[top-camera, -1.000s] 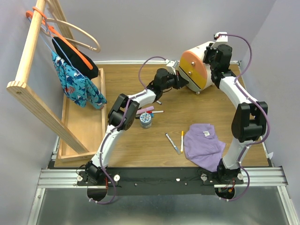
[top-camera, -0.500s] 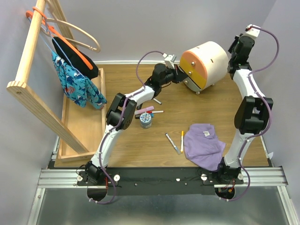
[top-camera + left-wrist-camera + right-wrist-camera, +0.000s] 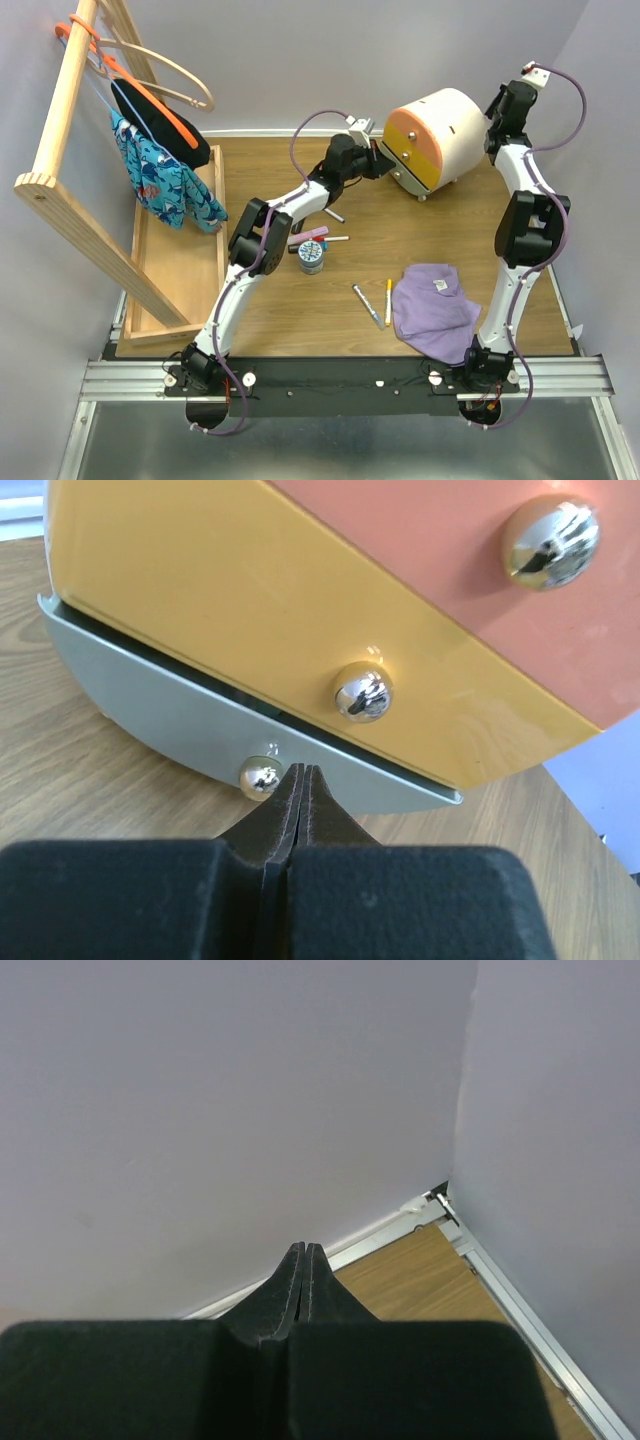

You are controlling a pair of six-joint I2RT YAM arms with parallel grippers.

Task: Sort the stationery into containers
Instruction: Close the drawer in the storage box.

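Two end effectors on show, and both have their fingers pressed together, pinching nothing. Over at 1 o'clock on the desk (image 3: 300, 310) stands the drawer unit (image 3: 455, 120), and the left end effector (image 3: 302, 772) is nosed right up to its face. From the wrist view, the closed tips sit just beside the tiny knob (image 3: 260, 777) of the grey drawer (image 3: 150, 715) at the bottom. That knob is at their 9 o'clock, not between them. The yellow drawer (image 3: 230, 610) is directly above, the orange drawer (image 3: 420, 560) higher again, and a thin dark gap shows between the yellow and grey fronts.

High at 3 o'clock of the unit, the right end effector (image 3: 303, 1252) points at the wall (image 3: 200, 1110) corner, touching nothing.

All the stationery is out on the desk. The jar (image 3: 311, 257) sits left of centre with the pink bar (image 3: 310, 235) just at its 12 o'clock. A white pen (image 3: 337, 239) lies at the bar's 3 o'clock, and a dark pen (image 3: 336, 214) lies beneath the left arm. At the jar's 4 o'clock, a blue-and-white pen (image 3: 367, 305) and a yellow marker (image 3: 388, 300) lie side by side, just beside the cloth (image 3: 432, 305). The tray (image 3: 175, 265) runs along the 9 o'clock edge.
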